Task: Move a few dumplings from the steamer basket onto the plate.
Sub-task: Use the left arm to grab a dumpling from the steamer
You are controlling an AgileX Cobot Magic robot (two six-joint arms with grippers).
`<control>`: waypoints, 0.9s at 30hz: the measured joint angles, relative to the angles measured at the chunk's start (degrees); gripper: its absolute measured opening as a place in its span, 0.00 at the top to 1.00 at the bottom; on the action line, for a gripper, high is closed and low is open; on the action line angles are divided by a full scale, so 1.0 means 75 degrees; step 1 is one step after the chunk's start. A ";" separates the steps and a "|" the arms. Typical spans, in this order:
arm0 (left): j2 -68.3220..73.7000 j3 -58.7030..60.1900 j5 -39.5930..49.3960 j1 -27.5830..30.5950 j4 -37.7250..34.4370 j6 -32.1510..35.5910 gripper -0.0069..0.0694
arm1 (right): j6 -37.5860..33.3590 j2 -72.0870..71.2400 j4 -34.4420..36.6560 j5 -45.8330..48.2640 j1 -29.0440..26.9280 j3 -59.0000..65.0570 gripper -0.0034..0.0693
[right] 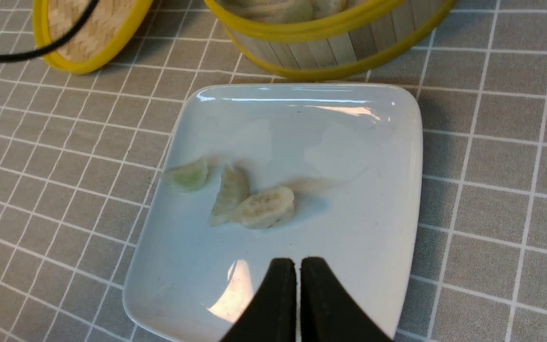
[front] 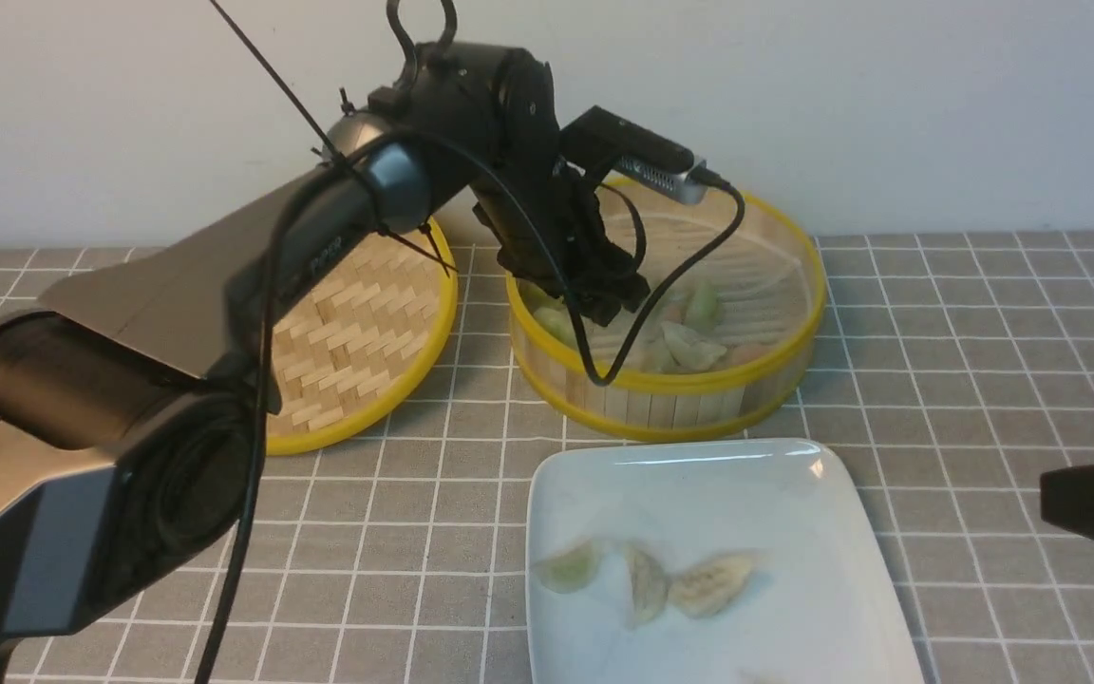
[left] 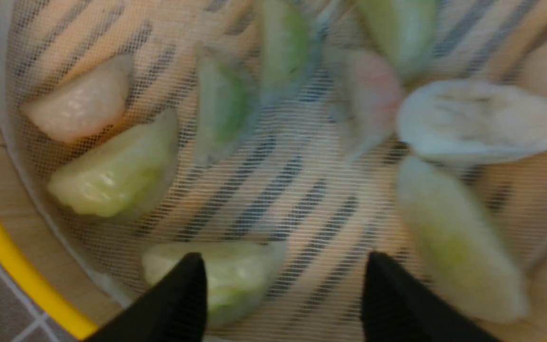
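The steamer basket (front: 670,389) stands at the table's back centre with several dumplings (front: 689,347) on its pale liner. My left gripper (front: 609,299) is inside the basket, open and empty. In the left wrist view its gripper (left: 283,266) hangs just above the liner, one fingertip (left: 183,294) over a pale green dumpling (left: 235,275), with other dumplings (left: 117,171) around. The white plate (front: 794,475) sits in front of the basket with three dumplings (front: 708,581) on it. My right gripper (right: 298,266) is shut and empty off to the right of the plate.
The shallow woven lid (front: 367,332) lies left of the basket, partly behind my left arm. A black cable (front: 661,304) hangs across the basket's front. The table is covered by a grey grid-patterned cloth (front: 984,342). A wall stands close behind the basket.
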 joint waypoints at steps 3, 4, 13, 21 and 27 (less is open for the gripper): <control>0.0229 0.0000 -0.0059 0.0000 0.0318 0.0000 0.29 | -0.0053 0.0000 0.0025 -0.0014 0.0000 0.0006 0.95; 0.0289 0.0000 -0.0160 0.0000 0.0398 0.0005 0.28 | -0.0059 0.0000 0.0033 -0.0014 0.0000 0.0006 0.95; 0.0390 -0.0077 -0.0291 0.0000 0.0480 -0.0295 0.28 | -0.0075 0.0000 0.0063 -0.0014 0.0000 0.0015 0.95; 0.0394 -0.0093 -0.0328 0.0024 -0.0440 -0.0373 0.68 | -0.0075 0.0000 0.0095 -0.0007 0.0000 0.0015 0.95; 0.0412 -0.0402 -0.0297 -0.0153 -0.1211 0.0063 0.90 | -0.0075 0.0000 0.0101 0.0045 0.0000 0.0015 0.95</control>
